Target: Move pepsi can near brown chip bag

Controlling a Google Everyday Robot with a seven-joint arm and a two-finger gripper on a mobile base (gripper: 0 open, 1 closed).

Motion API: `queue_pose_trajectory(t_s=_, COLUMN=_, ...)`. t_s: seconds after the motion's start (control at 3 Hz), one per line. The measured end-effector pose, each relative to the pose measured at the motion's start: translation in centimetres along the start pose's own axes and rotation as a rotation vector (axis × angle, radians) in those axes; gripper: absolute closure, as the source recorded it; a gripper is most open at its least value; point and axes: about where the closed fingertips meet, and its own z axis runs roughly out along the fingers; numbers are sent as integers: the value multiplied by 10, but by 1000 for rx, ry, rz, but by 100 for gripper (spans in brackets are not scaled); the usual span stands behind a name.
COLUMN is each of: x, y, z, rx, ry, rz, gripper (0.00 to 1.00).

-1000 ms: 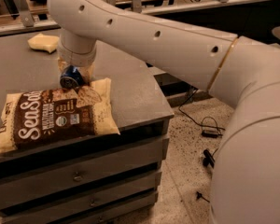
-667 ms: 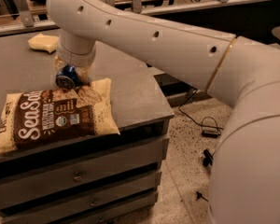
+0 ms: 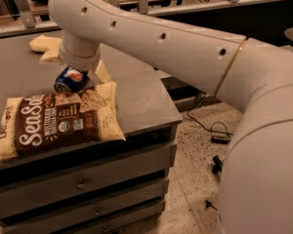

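In the camera view, the pepsi can (image 3: 70, 80) is seen tilted on its side just under the wrist of the arm (image 3: 151, 43), at the upper edge of the brown chip bag (image 3: 56, 123), near the bag's right top corner. Compared with a second ago, the can has been shifted slightly to the left along that edge, and since the last earlier frame it has hardly been moved; the bag is found lying flat where it was, at the front left of the grey cabinet top (image 3: 136, 94). The gripper (image 3: 83, 73) is located right at the can; it is open, and the can has been let go. Whether the can is touching the bag cannot be made out. A pale yellow lump (image 3: 45, 44) at the back of the top is partly hidden by the arm. The bag's lower left corner reaches the edge of the frame.
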Motion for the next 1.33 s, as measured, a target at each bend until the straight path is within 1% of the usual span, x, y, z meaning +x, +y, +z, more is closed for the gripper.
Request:
queue_pose_trajectory(t_s=0.33, x=17, y=16, z=-16, rx=-6, ry=26, rz=55, gripper=0)
queue_pose_trajectory(t_s=0.67, x=33, y=29, z=-33, rx=-17, ry=51, rz=96, gripper=0)
queue_pose_trajectory(t_s=1.0, x=53, y=40, z=-59, rx=9, ry=75, rz=137, gripper=0)
queue_pose_trajectory(t_s=1.33, x=67, y=53, z=-82, rx=55, ry=98, rz=202, gripper=0)
